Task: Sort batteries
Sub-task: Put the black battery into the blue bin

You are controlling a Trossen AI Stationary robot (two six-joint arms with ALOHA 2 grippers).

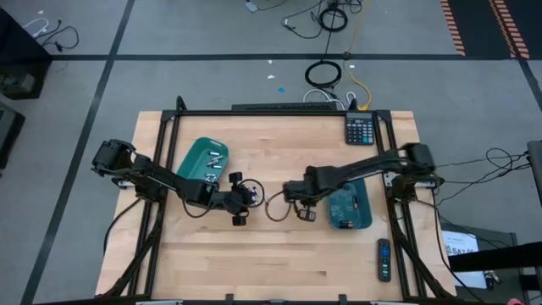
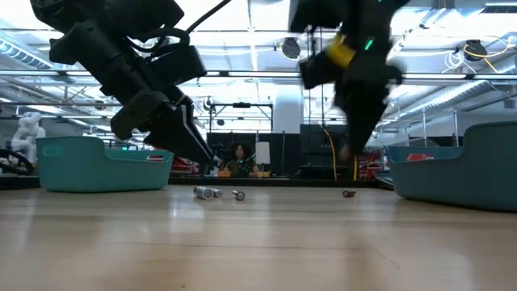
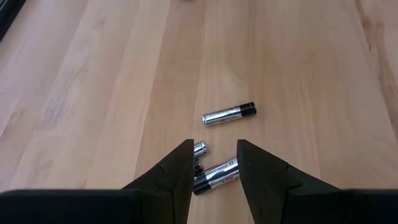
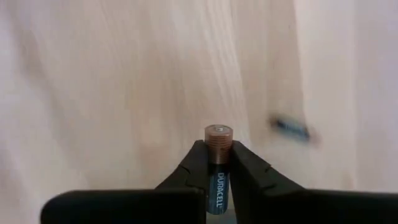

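Our right pincer (image 4: 216, 163) clamps a coppery battery (image 4: 217, 146) for sorting (lifted clear); our left pincer (image 3: 214, 163), fingers apart, straddles a silvery battery (image 3: 216, 175) on the worktop (image 3: 124, 74).

Bright even overhead light, ceiling lamps glaring in low view, right wrist view motion-blurred, soft shadows

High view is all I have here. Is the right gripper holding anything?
Observer: Yes, the right gripper is shut on a coppery battery.
Operator: And the left one?
Observer: The left gripper is open over a silver battery on the table.
Operator: Any more loose ones nearby?
Observer: Another silver battery lies just beyond it.
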